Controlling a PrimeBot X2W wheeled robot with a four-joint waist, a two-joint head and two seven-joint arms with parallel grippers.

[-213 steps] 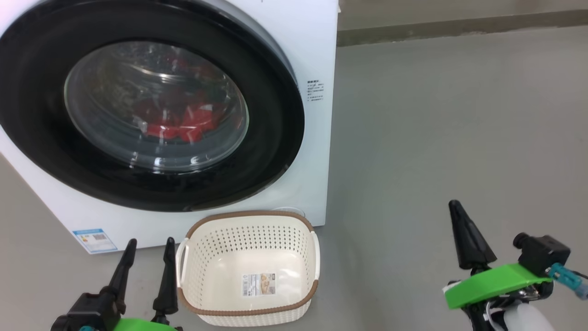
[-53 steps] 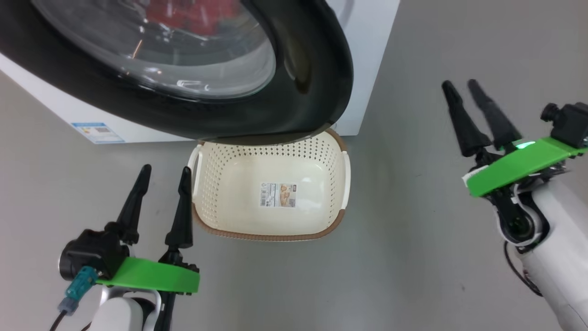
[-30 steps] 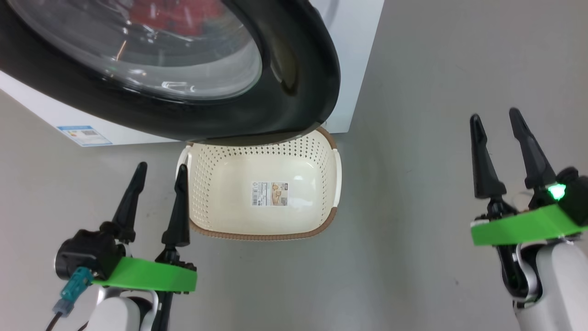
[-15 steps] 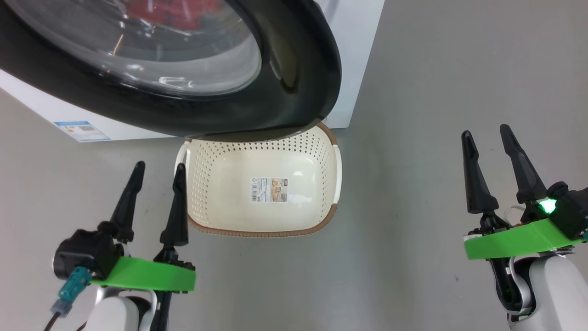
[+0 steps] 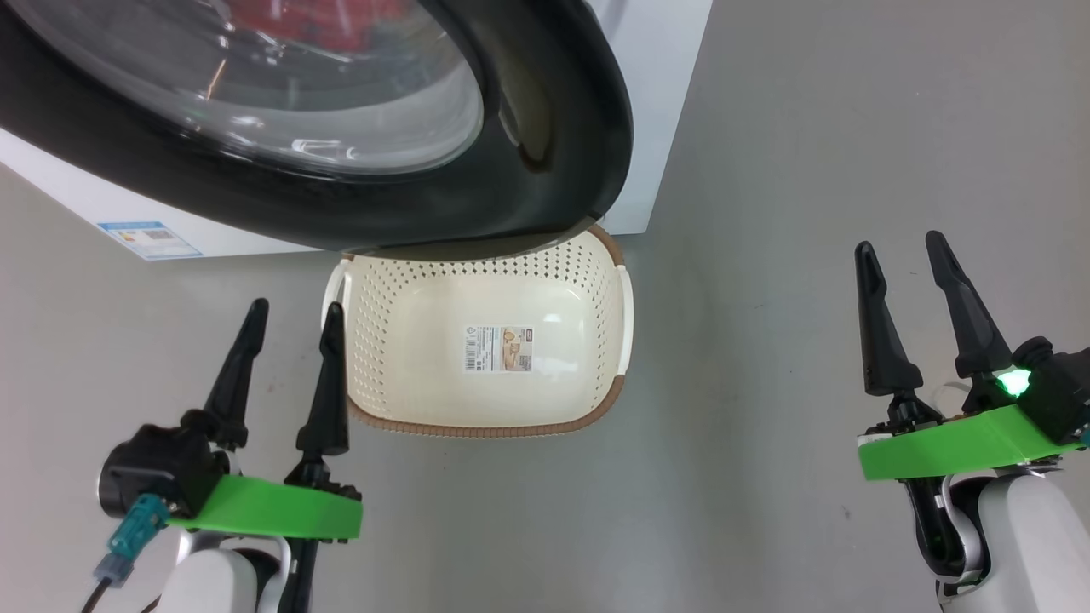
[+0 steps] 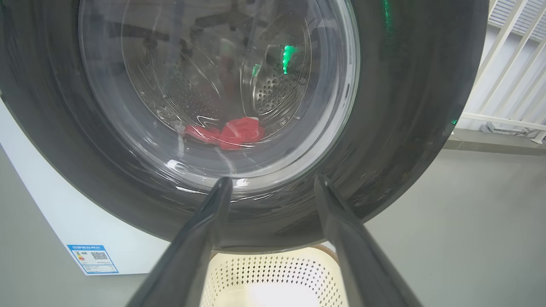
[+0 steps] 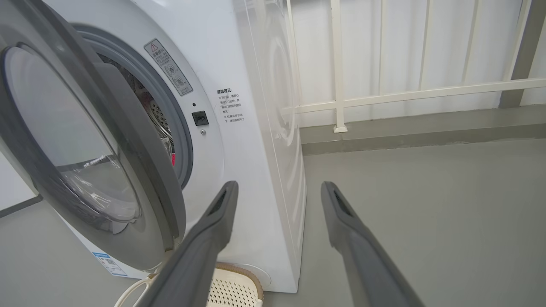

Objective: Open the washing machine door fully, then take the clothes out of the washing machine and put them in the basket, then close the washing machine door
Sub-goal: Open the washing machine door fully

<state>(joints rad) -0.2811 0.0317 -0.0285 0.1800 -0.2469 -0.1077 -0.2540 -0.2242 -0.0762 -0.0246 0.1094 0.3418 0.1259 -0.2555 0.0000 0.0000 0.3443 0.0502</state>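
Two robot arms with smooth white forearms [image 5: 213, 583]. The left gripper [image 5: 296, 305] has two long, tapering black fingers [image 5: 232, 375] set on a flat bright green plate [image 5: 268, 508]. Beside the plate sits a rounded black camera housing [image 5: 157, 477] with a teal connector [image 5: 136, 528] and a thin dark cable [image 5: 99, 593]. The right gripper [image 5: 899, 242] looks the same, and a small green light [image 5: 1013, 383] glows on its black camera block [image 5: 1056, 392]. Thin dark wires [image 5: 920, 524] loop where the right arm's white shell meets its wrist.
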